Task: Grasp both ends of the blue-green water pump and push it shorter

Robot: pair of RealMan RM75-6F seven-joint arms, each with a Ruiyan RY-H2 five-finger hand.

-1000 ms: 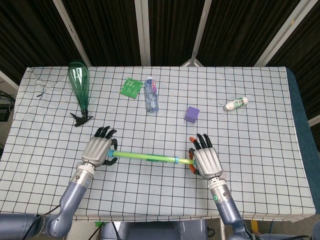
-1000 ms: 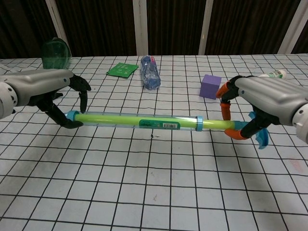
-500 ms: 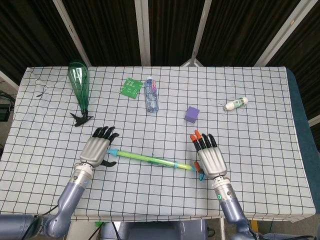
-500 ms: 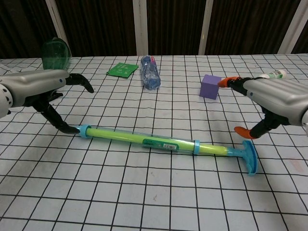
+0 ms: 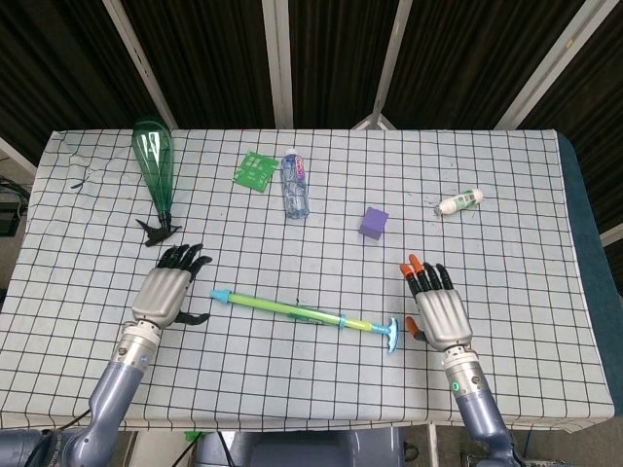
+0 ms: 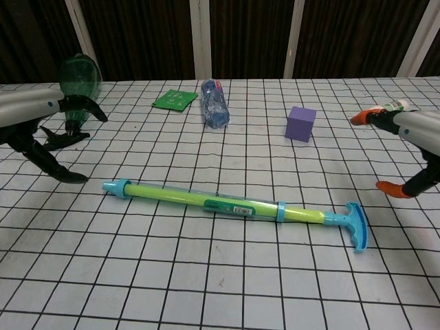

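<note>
The blue-green water pump [image 5: 297,311] [image 6: 220,204] lies flat on the checked cloth, its blue cap to the left and its T-handle [image 6: 357,225] to the right. My left hand [image 5: 167,291] [image 6: 41,130] hovers a little left of the cap with fingers apart, holding nothing. My right hand [image 5: 440,311] [image 6: 411,148] is just right of the T-handle, fingers spread, apart from the pump. Neither hand touches the pump.
A purple cube [image 5: 374,222] sits behind the pump. A clear water bottle [image 5: 295,184] and a green packet [image 5: 255,169] lie at the back centre. A green glass bottle [image 5: 153,163] lies at the back left, a small white bottle [image 5: 458,202] at the back right.
Both hands let go of the pump, which dropped onto the cloth. The left hand has drawn back to the left, the right hand to the right.
</note>
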